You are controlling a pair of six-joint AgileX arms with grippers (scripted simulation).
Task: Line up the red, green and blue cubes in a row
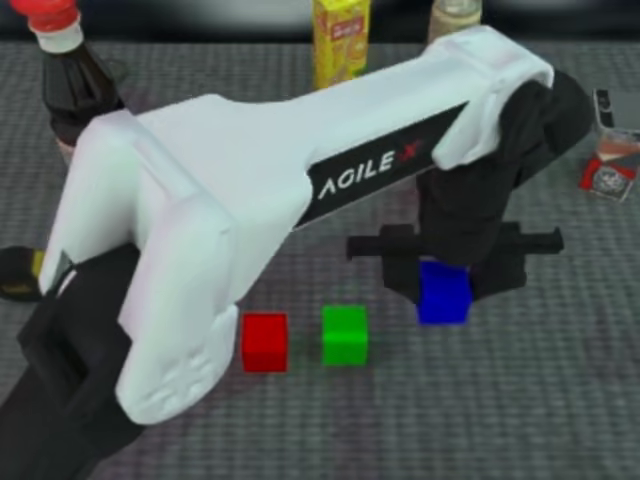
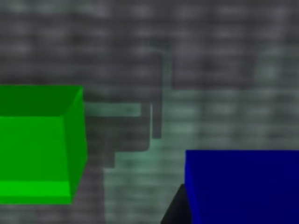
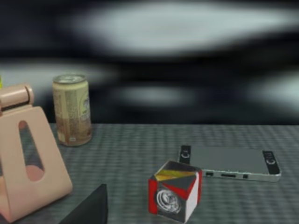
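The left pincer (image 1: 443, 285) pinches the blue cube (image 1: 443, 292) just right of the green cube (image 1: 344, 334) and a little farther back — bare desk (image 1: 520, 400) lies open to its right and front. Red cube (image 1: 264, 342) and green sit side by side, square-edged, with a narrow gap; the right arm is out of the top view.

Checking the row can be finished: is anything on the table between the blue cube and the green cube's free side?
Nothing visible: bare mat separates the blue cube, at the left gripper, from the green cube.
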